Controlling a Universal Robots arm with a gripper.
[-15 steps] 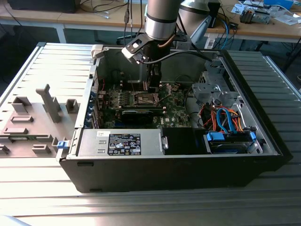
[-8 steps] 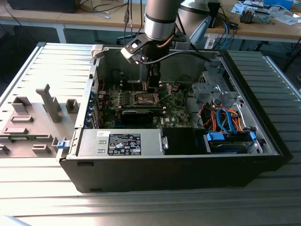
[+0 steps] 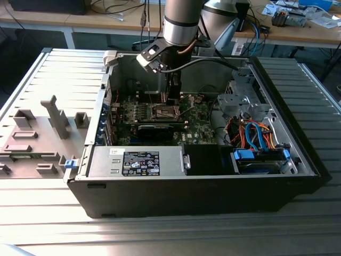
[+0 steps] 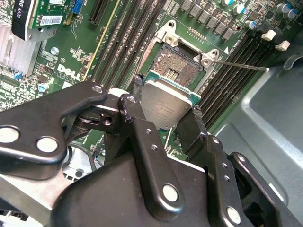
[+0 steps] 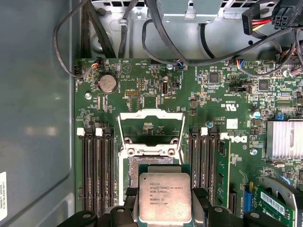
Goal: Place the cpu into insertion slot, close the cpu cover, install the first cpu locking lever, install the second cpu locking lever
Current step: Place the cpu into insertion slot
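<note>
Slatted metal bench (image 3: pixel 160 234), open case (image 3: pixel 202 194) lying on it, board facing up. My gripper (image 4: pixel 166 108) is clamped on the cpu (image 4: pixel 163 101), one finger on each of two opposite edges, metal face toward the wrist. I hold the cpu just above the slot (image 5: pixel 150 163), over its near edge and partly overlapping it in both wrist views. I judge it not seated. Cover (image 5: pixel 151 114) stands swung up on the slot's far side, off the opening. Cpu edges look roughly square to the slot's rim.
</note>
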